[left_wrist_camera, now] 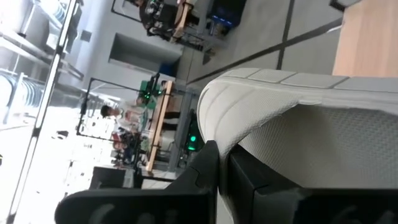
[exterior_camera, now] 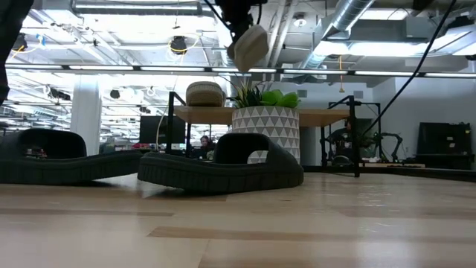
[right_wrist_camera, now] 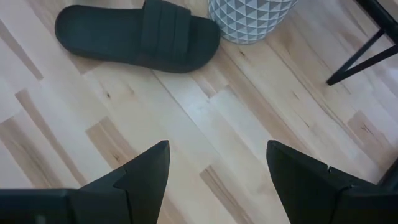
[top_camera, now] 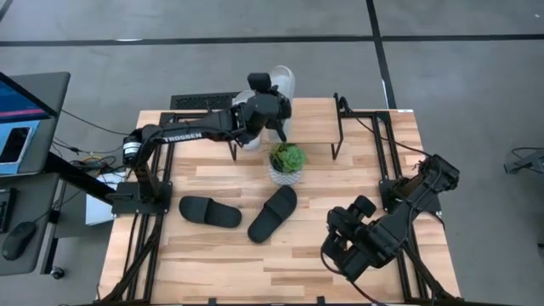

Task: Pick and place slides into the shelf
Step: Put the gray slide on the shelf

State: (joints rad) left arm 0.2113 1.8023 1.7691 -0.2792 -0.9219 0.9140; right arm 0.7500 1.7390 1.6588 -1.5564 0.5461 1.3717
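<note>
My left gripper [top_camera: 270, 104] reaches over the shelf [top_camera: 310, 115], a low rack with a light wood top and black legs at the table's far side, and is shut on a light grey slide [top_camera: 281, 82]. In the low view that slide [exterior_camera: 249, 46] hangs high above the shelf [exterior_camera: 327, 115]. A second light grey slide [exterior_camera: 204, 93] lies on the shelf top. Two black slides [top_camera: 210, 211] [top_camera: 274, 212] lie flat on the table, nearer than the shelf. My right gripper [right_wrist_camera: 217, 162] waits open over the table's near right part. My left gripper holds the light grey slide by its edge beside the ribbed strap [left_wrist_camera: 249, 106], pinched between the two fingers [left_wrist_camera: 208, 165]. The slide [exterior_camera: 249, 46] is lifted clear and hangs tilted below the fingers, above the shelf. How far back it reaches, I cannot tell.
A green plant in a white patterned pot [top_camera: 287, 162] stands on the table just in front of the shelf, between it and the black slides. The shelf's black leg [right_wrist_camera: 367, 50] shows in the right wrist view. A monitor and mouse sit on a side desk [top_camera: 25, 110] at left.
</note>
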